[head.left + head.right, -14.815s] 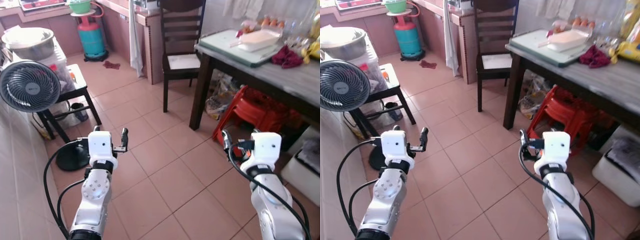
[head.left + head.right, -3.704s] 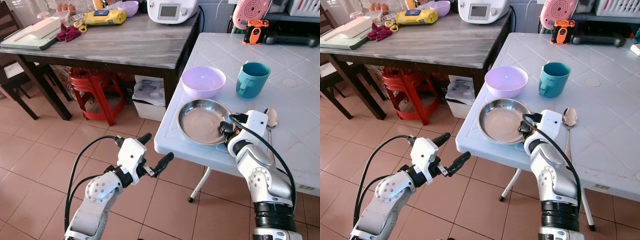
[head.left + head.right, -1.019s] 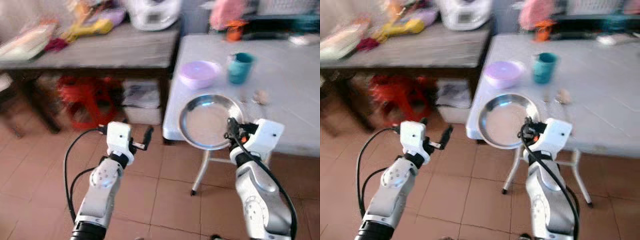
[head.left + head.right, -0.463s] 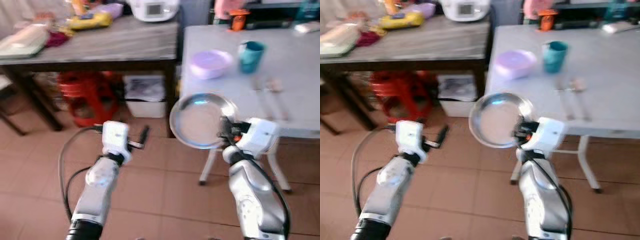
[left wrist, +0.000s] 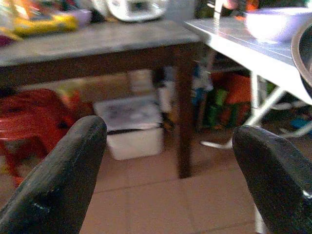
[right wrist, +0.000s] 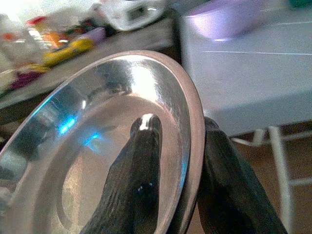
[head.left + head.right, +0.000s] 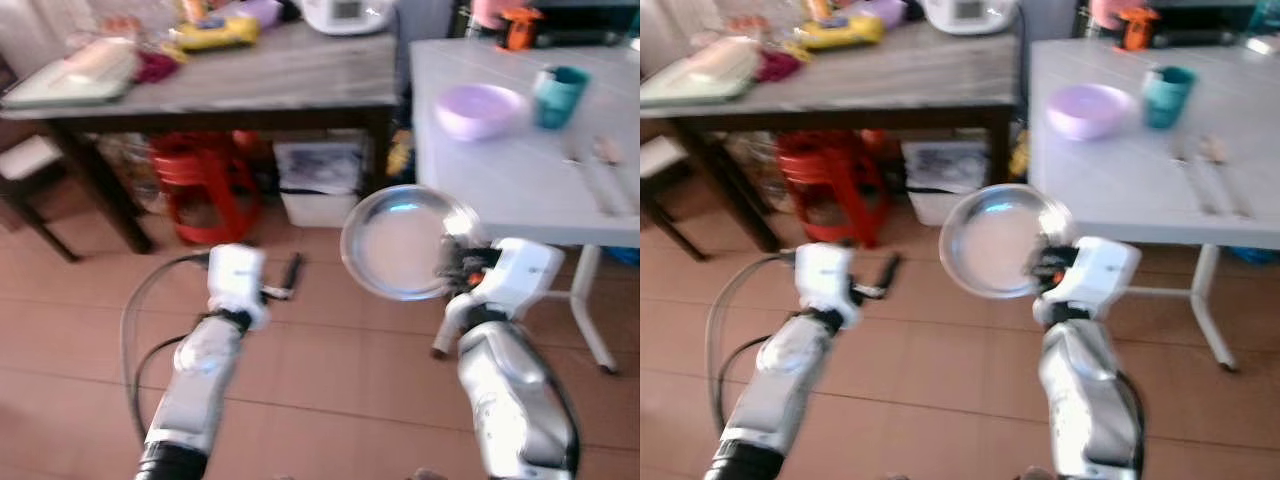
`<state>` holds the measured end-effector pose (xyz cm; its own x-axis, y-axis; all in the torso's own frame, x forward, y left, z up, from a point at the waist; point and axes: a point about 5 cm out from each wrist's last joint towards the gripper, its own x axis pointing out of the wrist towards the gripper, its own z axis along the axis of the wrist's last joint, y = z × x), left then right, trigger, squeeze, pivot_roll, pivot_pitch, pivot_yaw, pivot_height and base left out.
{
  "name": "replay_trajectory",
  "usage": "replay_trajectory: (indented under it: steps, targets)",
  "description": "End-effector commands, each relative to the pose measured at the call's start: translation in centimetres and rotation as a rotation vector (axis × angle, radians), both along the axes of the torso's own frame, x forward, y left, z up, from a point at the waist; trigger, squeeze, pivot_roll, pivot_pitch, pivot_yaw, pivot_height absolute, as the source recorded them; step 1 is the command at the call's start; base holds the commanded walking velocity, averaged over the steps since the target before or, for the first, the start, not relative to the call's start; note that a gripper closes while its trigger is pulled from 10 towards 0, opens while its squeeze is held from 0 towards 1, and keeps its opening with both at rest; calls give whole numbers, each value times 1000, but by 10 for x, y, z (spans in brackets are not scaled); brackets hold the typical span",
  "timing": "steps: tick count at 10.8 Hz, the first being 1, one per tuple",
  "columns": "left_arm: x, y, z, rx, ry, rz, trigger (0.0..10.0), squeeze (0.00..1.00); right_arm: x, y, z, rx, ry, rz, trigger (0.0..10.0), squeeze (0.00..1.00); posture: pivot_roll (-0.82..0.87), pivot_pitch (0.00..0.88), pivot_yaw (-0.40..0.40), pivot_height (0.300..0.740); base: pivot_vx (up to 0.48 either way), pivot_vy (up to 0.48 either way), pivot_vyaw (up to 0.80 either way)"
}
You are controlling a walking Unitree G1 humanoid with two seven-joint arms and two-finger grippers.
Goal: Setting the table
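Observation:
A round steel plate [image 7: 400, 242] hangs in the air over the tiled floor, clear of the white table [image 7: 520, 180]. My right gripper [image 7: 450, 262] is shut on its rim; the right wrist view has one black finger [image 6: 134, 180] inside the plate [image 6: 97, 146] and the other behind the rim. On the white table stand a lilac bowl [image 7: 478, 109] and a teal mug [image 7: 558, 95], with a spoon [image 7: 608, 160] lying nearer its right side. My left gripper [image 7: 290, 275] is held open over the floor, empty, with its fingers [image 5: 58, 180] wide apart.
A dark wooden table [image 7: 220, 85] with a yellow packet, a purple bowl and a white appliance stands to the left. Red stools [image 7: 200, 180] and a white box [image 7: 325, 190] sit beneath it. A dark chair [image 7: 30, 170] is at far left.
The whole view has shifted: the white table now lies further right and further off. The plate stays in my right gripper, held off the table. The left arm has moved and turned.

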<state>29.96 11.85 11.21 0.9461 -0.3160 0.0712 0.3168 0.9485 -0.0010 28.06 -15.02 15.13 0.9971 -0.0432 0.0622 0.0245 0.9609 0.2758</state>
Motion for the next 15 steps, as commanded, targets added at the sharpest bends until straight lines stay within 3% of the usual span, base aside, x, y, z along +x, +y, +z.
replay_trajectory:
  steps: [1, 8, 15]
  targets:
    - [-1, -6, -1, 10, 4, -21, 10000, 0, -1, -4, 1, -8, -9, -12, 10000, 0, -87, 97, 123, 740, 0, 472, 0]
    - [-4, -12, 5, -12, -28, -89, 10000, 0, -1, -5, 0, -16, -9, -13, 10000, 0, -86, 93, 124, 740, 0, 67, 0]
    - [-5, -10, 4, -12, -22, -108, 10000, 0, -2, -2, 0, -32, -14, 4, 10000, 0, -84, 93, 129, 740, 336, 0, 0]
